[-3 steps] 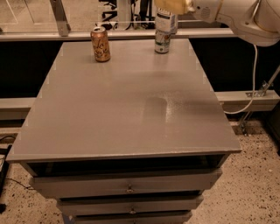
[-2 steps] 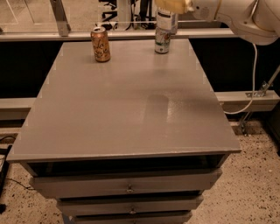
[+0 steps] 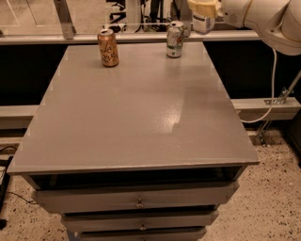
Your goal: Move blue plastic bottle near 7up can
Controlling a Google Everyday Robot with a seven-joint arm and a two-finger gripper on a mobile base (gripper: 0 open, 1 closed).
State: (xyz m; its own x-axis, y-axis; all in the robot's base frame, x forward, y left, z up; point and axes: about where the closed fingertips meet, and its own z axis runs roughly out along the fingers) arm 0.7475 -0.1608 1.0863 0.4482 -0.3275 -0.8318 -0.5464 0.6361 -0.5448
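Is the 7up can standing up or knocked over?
Upright: 7up can stands on its base, top up; the gripper hovers up right of it.

the silvery-white and green 7up can [image 3: 175, 39] stands on the grey flat-topped counter [image 3: 141, 122] at its far edge, right of centre. the orange-gold drink can [image 3: 108, 47] stands left of it, well apart. the clear blue plastic bottle [image 3: 203, 24] hangs up and right of the 7up can, off the counter top, clasped from the right by the yellowish two-finger gripper [image 3: 203, 13]. grey drawers [image 3: 138, 200] sit stacked under the counter.
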